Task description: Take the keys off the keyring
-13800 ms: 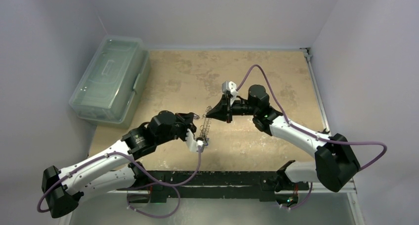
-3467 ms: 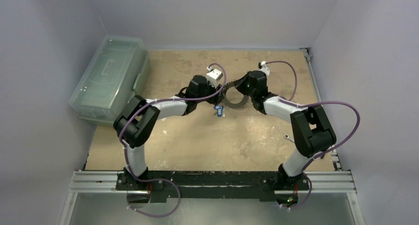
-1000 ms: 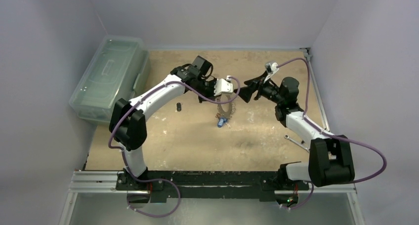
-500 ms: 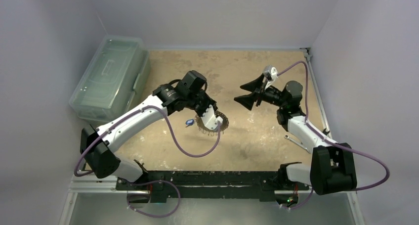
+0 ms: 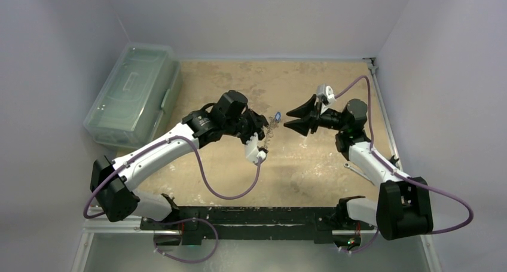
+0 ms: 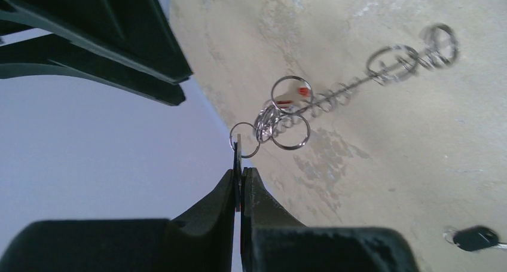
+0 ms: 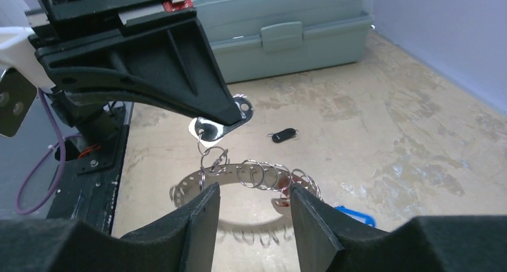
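REMOTE DESK: Mid-table, my left claw [image 6: 241, 171] is pressed together on the flat blade of one silver key [image 7: 210, 130]. The keyring [image 7: 191, 181] dangles from that key on a small link, clear of the table [image 5: 239, 86].

The right claw [image 7: 253, 194] faces it from the right with its fingers spread partway. It grips nothing.

From the right wrist, the ring hangs dead ahead and slightly below the left claw's tip. It hangs steeply, and its long axis runs side to side across the gap between my two fingers. The fringe of keys [image 7: 263, 176] sits level with the fingertips.

From above, the bundle lies between the two claws. It touches the left one and sits just beside the right. The right arm is the free one and the nearer for the coming grab.

As I read it, the next move is a straight push forward, then a pinch on the near arc of the ring or on one hanging key. The risk is a light, swinging target that slips sideways out of the gap.

A black key [image 7: 283, 135] lies loose on the table beyond, well apart from the ring. A blue key [image 7: 353, 215] shows past the right finger. I cannot tell whether it is on the ring.
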